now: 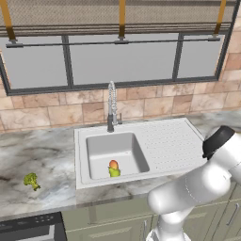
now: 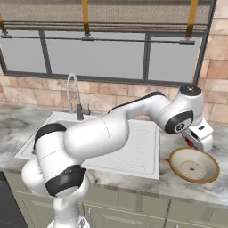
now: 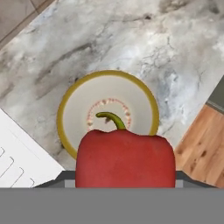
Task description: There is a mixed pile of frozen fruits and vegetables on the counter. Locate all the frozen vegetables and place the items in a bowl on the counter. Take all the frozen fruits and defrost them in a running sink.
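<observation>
Gripper (image 2: 195, 143) clamped on red pepper (image 3: 125, 158), hovering above bowl (image 2: 209, 173) on counter (image 2: 178, 185), just right of sink drainboard (image 2: 140, 151). Key relation: bowl directly below pepper along gripper axis per hand view, slightly toward far rim; stem up. Next move likely straight descent + release. Both fruits (image 1: 114, 168) already in sink (image 1: 96, 174) basin. Broccoli (image 1: 31, 180) well left of sink, far from bowl, not yet moved.

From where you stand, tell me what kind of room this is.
A home kitchen, rendered rather than real. A sink with a coil faucet is set into a marble counter over cabinets, and the gripper holds a red pepper above a bowl.
</observation>
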